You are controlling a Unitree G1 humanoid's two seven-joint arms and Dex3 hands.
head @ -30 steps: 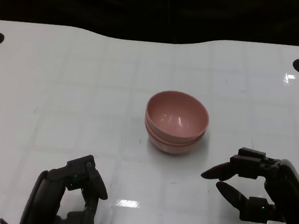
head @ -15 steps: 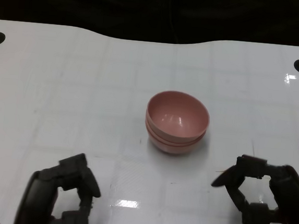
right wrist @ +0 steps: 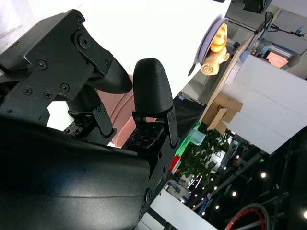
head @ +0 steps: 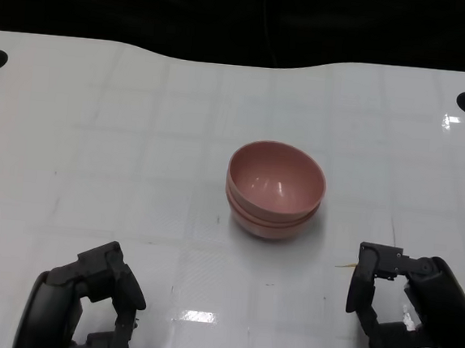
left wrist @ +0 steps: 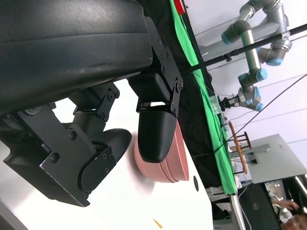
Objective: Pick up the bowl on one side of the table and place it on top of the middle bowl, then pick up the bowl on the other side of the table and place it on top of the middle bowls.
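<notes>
Bowls stacked mid-table, well apart from both hands' curled, empty fingers.

stacked pink bowls mid-table, bare white table all around

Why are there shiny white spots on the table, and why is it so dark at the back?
Head view: lamps glare off the glossy table, brightest near the front edge and by the far right hole; beyond the table it is unlit black. The pink bowls show small highlights inside. Right wrist view: the tabletop is washed out white, the room behind slightly blurred.
</notes>
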